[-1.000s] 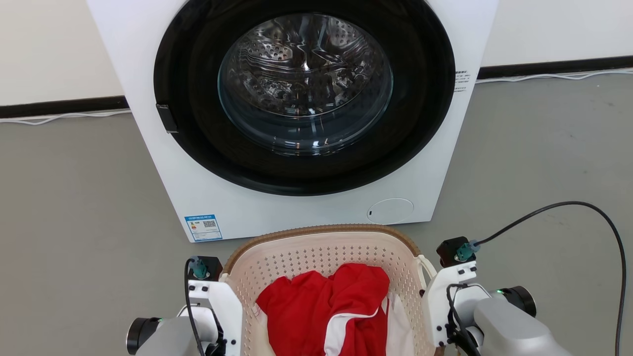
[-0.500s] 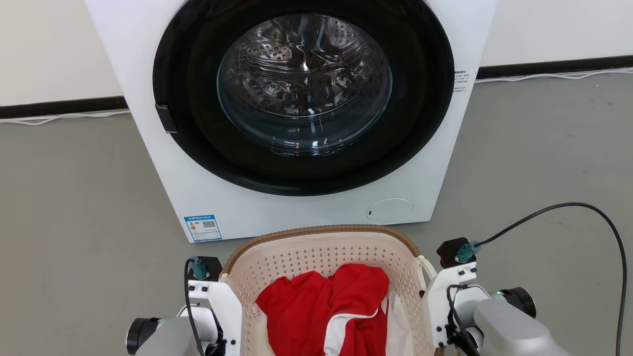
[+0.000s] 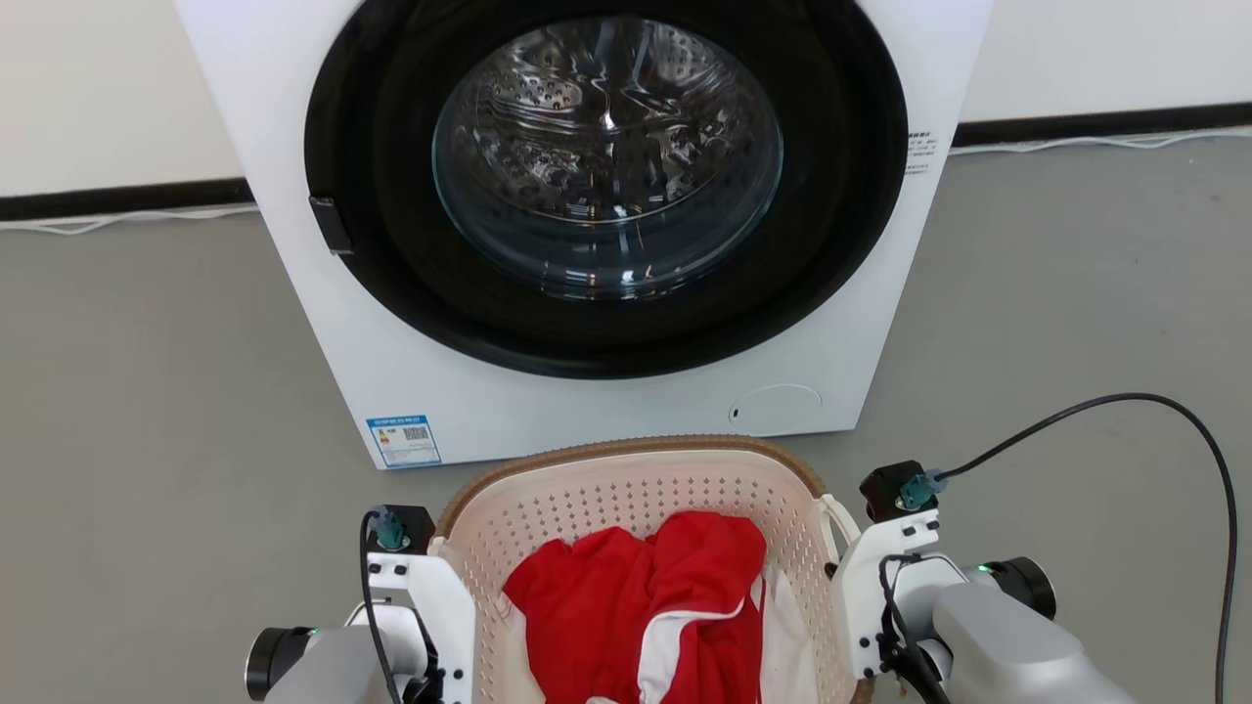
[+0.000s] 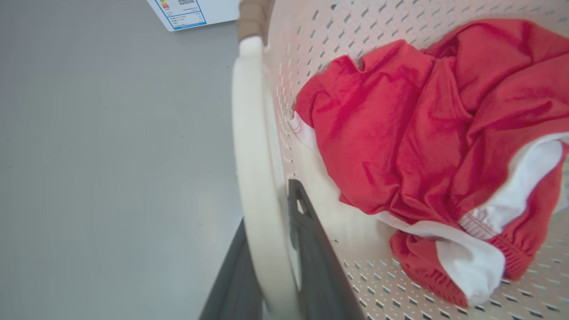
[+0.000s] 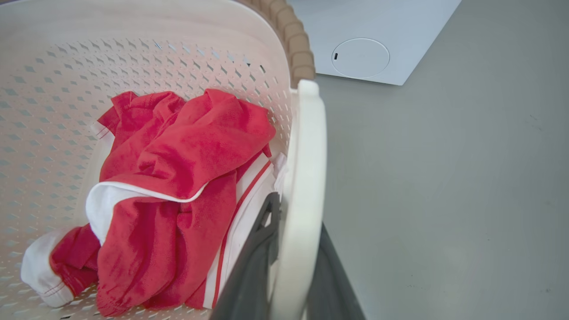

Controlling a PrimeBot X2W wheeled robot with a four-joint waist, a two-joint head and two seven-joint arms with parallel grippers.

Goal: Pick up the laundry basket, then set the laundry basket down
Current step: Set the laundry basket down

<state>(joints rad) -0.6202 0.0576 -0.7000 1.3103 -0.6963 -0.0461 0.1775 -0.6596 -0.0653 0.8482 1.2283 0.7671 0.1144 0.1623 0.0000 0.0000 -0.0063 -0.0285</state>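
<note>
The left claw is pinched onto the basket's left handle: one dark finger lies inside the basket wall and the other outside, with the white bar between them. In the left wrist view that bar runs from 6 toward 12 o'clock. A red-and-white garment is bunched at 3 o'clock and bare grey floor lies at 9. The corner of a blue label shows at 11.

The right claw is pinched the same way onto the right handle, one finger inside and one outside. In the right wrist view the garment lies at 9 o'clock and floor at 3. A round cap on the washer's white front sits at 1.

In the head view the basket is at 6 o'clock between the two wrists, its brown rim just short of the washer. Whether its base touches the floor cannot be told. The washer fills 12 o'clock, with its dark door ring and glass facing the camera. A black cable arcs from the right wrist toward 4 o'clock.
</note>
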